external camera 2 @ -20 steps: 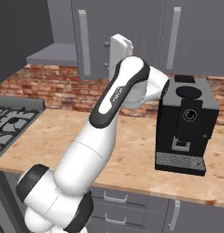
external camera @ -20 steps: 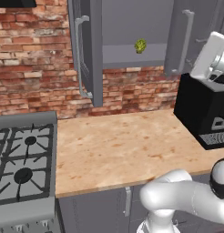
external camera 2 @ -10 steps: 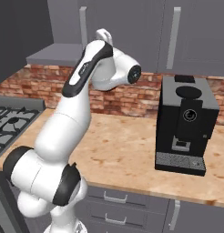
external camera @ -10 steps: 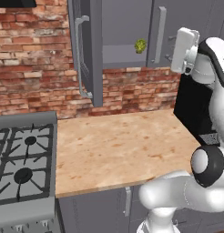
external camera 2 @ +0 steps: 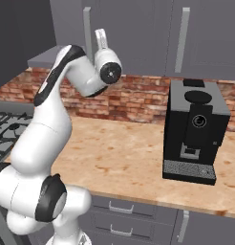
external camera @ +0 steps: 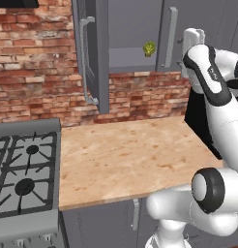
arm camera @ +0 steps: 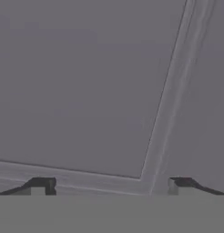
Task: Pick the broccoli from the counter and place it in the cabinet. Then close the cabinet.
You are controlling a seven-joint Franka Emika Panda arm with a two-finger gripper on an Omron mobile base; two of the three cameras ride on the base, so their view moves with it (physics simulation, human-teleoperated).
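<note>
Broccoli (external camera: 149, 48) is parked on the cabinet (external camera: 133, 34) shelf, left door swung wide. The claw (arm camera: 109, 186) is held spread apart, empty, against a grey door panel.

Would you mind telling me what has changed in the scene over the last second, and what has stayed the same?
The right-hand door of the cabinet has swung from partly open to closed, with the arm sweeping leftward across the left base view behind it. The gripper is open and empty, facing the grey door panel. The broccoli stayed on the shelf, the left door stayed open, and the coffee machine and counter are unchanged.
</note>
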